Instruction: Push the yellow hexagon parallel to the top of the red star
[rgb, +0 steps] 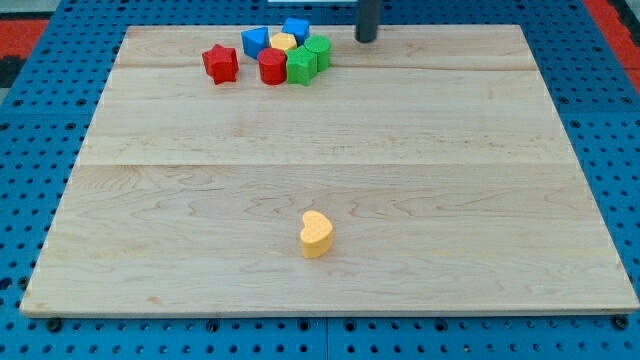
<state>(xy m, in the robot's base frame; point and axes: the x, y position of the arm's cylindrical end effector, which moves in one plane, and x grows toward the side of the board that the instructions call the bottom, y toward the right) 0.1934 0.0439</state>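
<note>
**Operator:** What does the camera view show you?

**Describer:** You are looking at a pale wooden worktop (330, 150) lying on a blue pegboard (40, 60). Near the view's top, left of centre, sits a tight cluster of blocks. The red star (220, 63) stands at the cluster's left, slightly apart. The yellow hexagon (284, 43) sits in the cluster's middle, with a blue block (255, 41) at its left, another blue block (296, 28) above it, a red block (272, 66) below it, and two green blocks (302, 67) (318, 50) at its right.

**Operator:** And the hand?

**Describer:** Your arm carries a gripper that looks like a dark rod. My tip (366, 40) moves at the view's top, to the right of the cluster, apart from the nearer green block.

**Operator:** Anything else?

**Describer:** A yellow heart (316, 234) lies alone toward the view's bottom, well apart from everything.
</note>
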